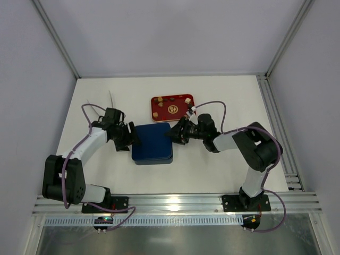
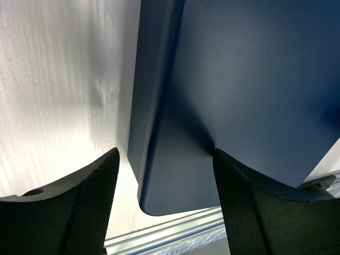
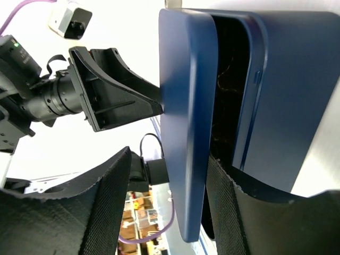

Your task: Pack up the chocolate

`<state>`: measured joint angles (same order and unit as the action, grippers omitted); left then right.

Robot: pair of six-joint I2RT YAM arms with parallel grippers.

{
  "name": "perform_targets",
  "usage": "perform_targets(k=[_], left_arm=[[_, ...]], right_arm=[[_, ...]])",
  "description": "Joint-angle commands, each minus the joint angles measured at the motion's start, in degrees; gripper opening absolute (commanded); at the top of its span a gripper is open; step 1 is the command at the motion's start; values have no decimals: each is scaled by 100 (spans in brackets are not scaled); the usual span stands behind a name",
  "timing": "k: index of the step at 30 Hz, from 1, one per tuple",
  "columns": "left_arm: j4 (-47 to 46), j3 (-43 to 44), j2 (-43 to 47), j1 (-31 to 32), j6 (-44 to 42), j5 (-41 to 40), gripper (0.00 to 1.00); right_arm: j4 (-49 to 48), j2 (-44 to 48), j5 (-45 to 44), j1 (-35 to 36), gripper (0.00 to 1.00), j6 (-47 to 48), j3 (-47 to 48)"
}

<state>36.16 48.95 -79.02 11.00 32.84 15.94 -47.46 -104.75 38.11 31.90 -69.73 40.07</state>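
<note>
A few small brown and tan chocolate pieces [image 1: 164,104] lie on a red tray [image 1: 180,110] at the back of the table. In front of it sits a navy-blue box [image 3: 297,95] with its flat lid [image 1: 152,142] on top. My left gripper [image 1: 131,137] [image 2: 166,154] stands open astride the lid's left edge, one finger over the top, the other outside and apart from it. At the lid's right edge my right gripper [image 1: 174,134] [image 3: 170,156] is open. That edge of the lid [image 3: 186,133] stands lifted off the box, between the fingers, with a gap to the outer finger. The box's dark inside shows under the lifted edge.
The white table [image 1: 223,159] is walled in by grey panels on three sides. An aluminium rail [image 1: 175,204] runs along its near edge, and a second rail [image 1: 276,127] runs down its right side. The red tray sits just behind the box, close to my right arm.
</note>
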Motion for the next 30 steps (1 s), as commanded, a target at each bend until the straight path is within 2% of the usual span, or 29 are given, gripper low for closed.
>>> perform_targets(k=[1,15,24,30], left_arm=[[-188,212,-43,103,65,-109,70],[-180,335,-122,235,74,-171,69],[22,615,-262,332,-111,-267,69],[137,783,-403,429,-208,-320,69]], right_arm=[[571,428,-146,-35,59,496,123],[1388,886,-286,-263,61,988,-17],[3039,1272,-883,-281,62,1963,308],[3357,1273,-1094,-211,64,2244,466]])
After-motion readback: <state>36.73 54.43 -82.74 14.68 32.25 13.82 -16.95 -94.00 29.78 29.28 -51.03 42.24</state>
